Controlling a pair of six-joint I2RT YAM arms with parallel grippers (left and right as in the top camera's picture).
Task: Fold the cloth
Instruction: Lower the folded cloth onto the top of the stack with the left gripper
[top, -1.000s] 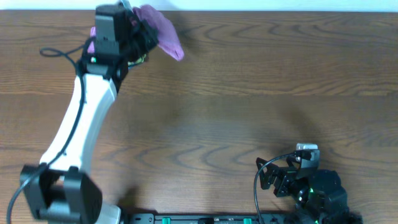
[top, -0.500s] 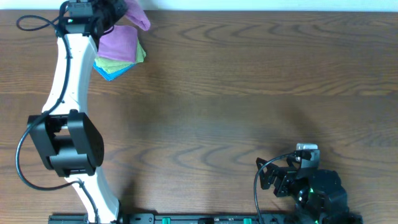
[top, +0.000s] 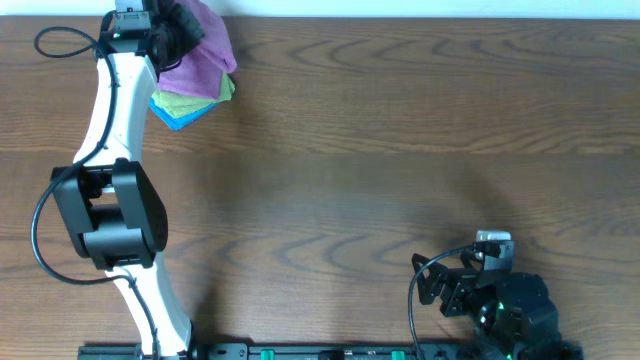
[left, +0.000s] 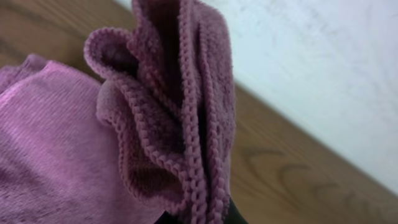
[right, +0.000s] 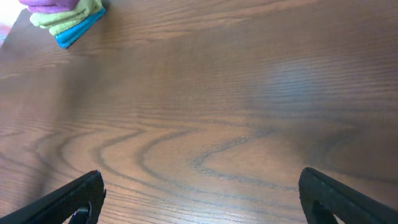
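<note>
Wooden table (top: 400, 150) everywhere. At the upper left, the left gripper (top: 180, 22) pinches a purple cloth (top: 207, 55) lying on green and blue cloths (top: 185, 108). At the lower right, the right gripper (right: 202, 194) has its fingers apart.

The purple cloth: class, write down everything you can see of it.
The purple cloth looks soft, with a looped knit weave and corded edges. A bunched fold of it is pinched and held up in the left pincer. The rest drapes onto a green cloth and a blue cloth stacked at the table's far left.
</note>
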